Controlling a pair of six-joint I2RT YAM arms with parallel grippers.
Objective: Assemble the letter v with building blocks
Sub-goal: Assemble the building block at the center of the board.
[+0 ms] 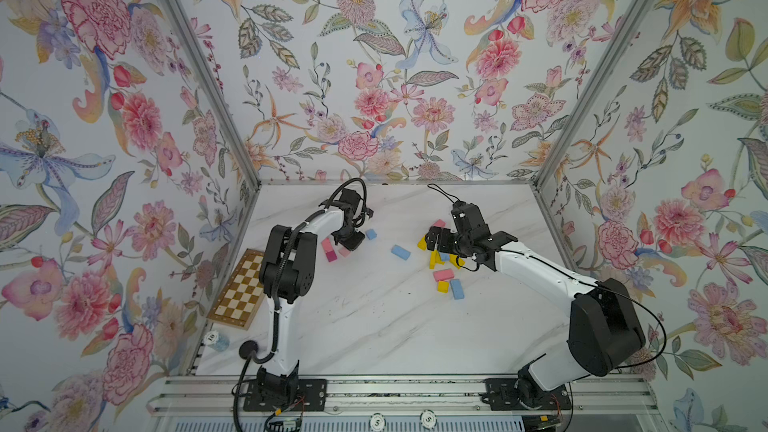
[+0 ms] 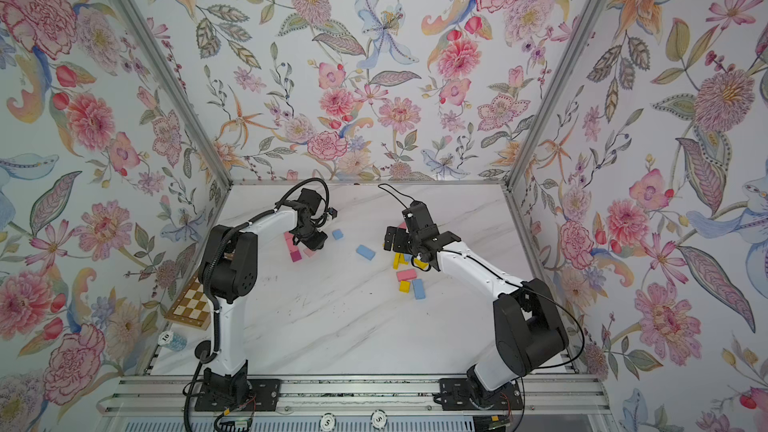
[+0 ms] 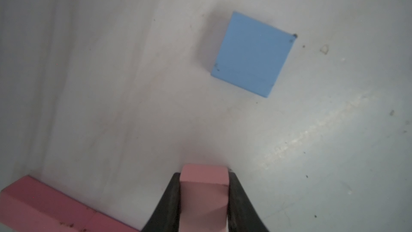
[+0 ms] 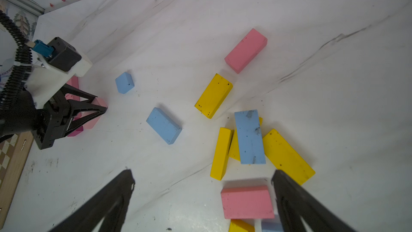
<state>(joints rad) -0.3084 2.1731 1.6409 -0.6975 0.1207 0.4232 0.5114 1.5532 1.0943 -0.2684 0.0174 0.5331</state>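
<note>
Several small matte building blocks lie scattered on the white marble-patterned tabletop (image 1: 374, 326). They look light, stiff and hard to damage, with a dull finish that should not slip between pads.

Nearest the bases sit a light blue oblong block (image 1: 457, 288) and a yellow square block (image 1: 443, 286) just beside it, with a pink oblong block (image 1: 443, 274) close behind. Above this cluster hangs the right gripper (image 4: 202, 175), jaws spread wide and empty.

Next comes a heap: a speckled blue oblong block (image 4: 249, 137) rests on yellow oblong blocks (image 4: 220, 152). I would lift the top one first, since pulling a lower one would likely tumble the rest. Each oblong is best pinched across its narrow width at mid-length, where the faces are flat and parallel.

Across the table, the left gripper (image 3: 204, 176) is clamped on a pale pink block (image 3: 204, 197), beside a pink-and-magenta row of blocks (image 1: 329, 251). Whether the held block rests on the surface I cannot tell. A blue square block (image 3: 252, 54) lies near it, apart.

The broad bare front and middle give room for the V; only a lone blue oblong block (image 1: 400, 252) sits there. The brown-and-cream checkered board (image 1: 241, 288) and the walls hem in the edges.
</note>
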